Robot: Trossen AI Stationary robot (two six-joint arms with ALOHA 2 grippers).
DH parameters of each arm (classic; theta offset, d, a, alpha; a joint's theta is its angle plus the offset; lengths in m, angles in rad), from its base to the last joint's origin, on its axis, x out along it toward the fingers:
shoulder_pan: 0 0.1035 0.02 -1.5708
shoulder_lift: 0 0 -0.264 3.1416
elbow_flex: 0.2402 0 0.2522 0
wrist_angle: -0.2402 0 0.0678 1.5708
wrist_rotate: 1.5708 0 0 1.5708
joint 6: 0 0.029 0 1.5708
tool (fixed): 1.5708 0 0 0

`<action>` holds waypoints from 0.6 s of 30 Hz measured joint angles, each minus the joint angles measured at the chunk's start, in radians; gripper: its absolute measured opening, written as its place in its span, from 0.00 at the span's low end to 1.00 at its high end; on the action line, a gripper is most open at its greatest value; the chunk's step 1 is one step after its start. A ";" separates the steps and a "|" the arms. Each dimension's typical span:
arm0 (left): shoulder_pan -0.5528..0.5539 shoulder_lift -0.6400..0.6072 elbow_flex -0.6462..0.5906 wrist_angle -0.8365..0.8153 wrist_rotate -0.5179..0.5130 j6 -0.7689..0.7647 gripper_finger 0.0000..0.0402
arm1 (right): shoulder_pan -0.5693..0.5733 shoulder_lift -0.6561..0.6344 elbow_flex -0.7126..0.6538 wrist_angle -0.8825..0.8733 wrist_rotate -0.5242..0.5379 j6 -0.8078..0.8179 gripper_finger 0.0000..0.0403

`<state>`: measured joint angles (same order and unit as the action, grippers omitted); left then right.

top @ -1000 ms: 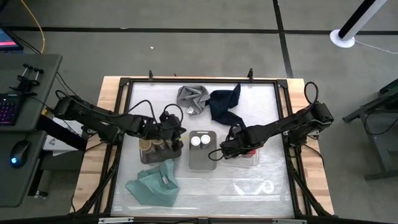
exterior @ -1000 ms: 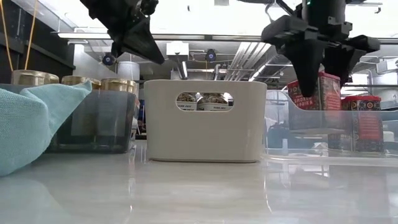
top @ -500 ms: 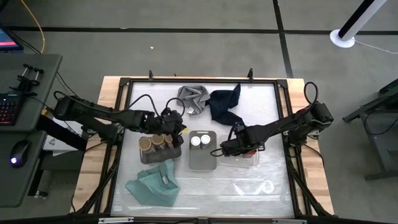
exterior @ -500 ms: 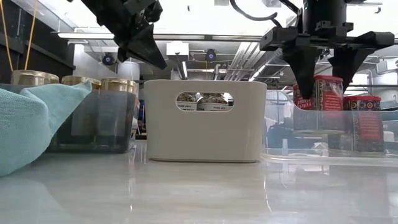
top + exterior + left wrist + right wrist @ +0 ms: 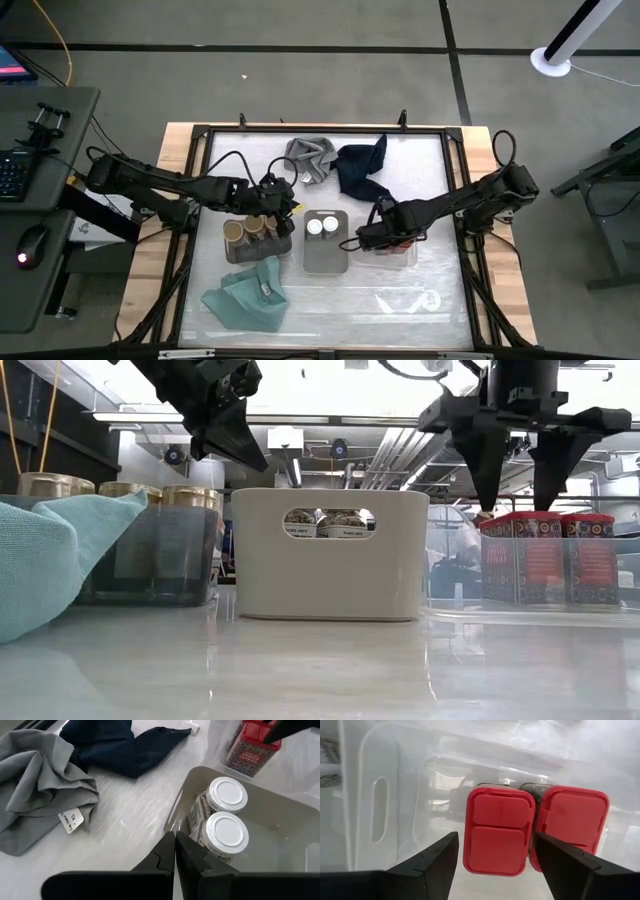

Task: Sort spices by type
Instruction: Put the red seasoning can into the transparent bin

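Two red squarish jars (image 5: 520,555) (image 5: 590,555) stand side by side on the floor of a clear tray (image 5: 398,255). My right gripper (image 5: 515,500) hangs open just above the left one (image 5: 498,830), fingers on either side of its lid without touching. Two white-topped jars (image 5: 227,795) (image 5: 227,832) stand in the pale tray (image 5: 330,555). Three tan-topped jars (image 5: 250,232) (image 5: 120,490) stand in the dark tray. My left gripper (image 5: 290,205) (image 5: 175,850) is shut, held in the air between the dark tray and the pale tray.
A teal cloth (image 5: 245,295) lies against the dark tray's near side. A grey cloth (image 5: 308,158) and a navy cloth (image 5: 360,165) lie toward the far edge. The three trays sit in a row across the table's middle. Bare tabletop shows near the front edge.
My right gripper has let go of the red jar it held lifted. The jar has come down and now stands upright on the clear tray's floor beside the other red jar. My left gripper has shifted slightly toward the far edge, still shut.
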<state>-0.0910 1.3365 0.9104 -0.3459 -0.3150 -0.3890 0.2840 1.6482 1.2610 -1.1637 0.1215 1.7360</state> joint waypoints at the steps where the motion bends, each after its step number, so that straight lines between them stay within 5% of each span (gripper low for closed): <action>1: 0.000 0.000 0.000 -0.001 0.000 0.000 0.00 | 0.000 -0.010 0.000 -0.002 0.000 -0.009 0.64; 7: 0.000 0.000 0.000 -0.002 0.000 -0.002 0.00 | 0.000 -0.092 0.000 -0.003 0.083 -0.045 0.64; 11: -0.011 -0.009 0.000 0.004 0.047 0.001 0.00 | -0.001 -0.112 0.001 0.114 0.110 -0.260 0.58; 14: -0.048 -0.046 0.000 0.046 0.076 0.042 0.00 | -0.012 -0.097 0.002 0.205 0.076 -0.436 0.42; 18: -0.112 -0.119 0.000 0.147 0.048 0.091 0.00 | -0.040 -0.045 0.002 0.290 0.037 -0.693 0.08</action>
<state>-0.2027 1.2174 0.9104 -0.1991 -0.2669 -0.2981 0.2439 1.6028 1.2625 -0.8741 0.1583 1.0429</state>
